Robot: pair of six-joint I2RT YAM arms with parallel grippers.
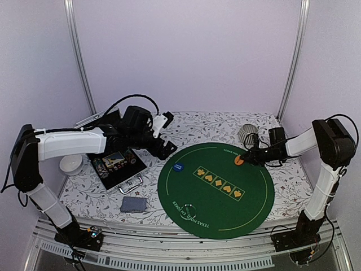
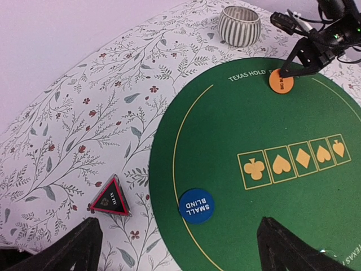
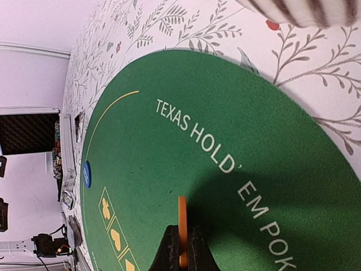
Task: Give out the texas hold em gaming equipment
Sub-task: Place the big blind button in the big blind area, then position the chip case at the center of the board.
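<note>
Right now my right gripper (image 3: 181,251) is clamped on the orange disc (image 3: 182,226), holding it on edge between the two fingers. It sits low at the far right rim of the green mat (image 1: 225,209), near the striped cup (image 2: 240,25). I cannot tell whether the disc touches the felt.

My left gripper (image 1: 167,149) hovers over the mat's left edge with its fingers (image 2: 79,248) spread wide and nothing between them. Below it the blue disc (image 2: 196,206) lies flat just inside the mat's yellow line, and the small black triangle (image 2: 111,199) lies on the flowered cloth (image 2: 84,113) just beside the mat. A folded grey cloth (image 1: 133,204) rests on the cloth at the near edge, in front of the open metal case (image 1: 118,168).
</note>
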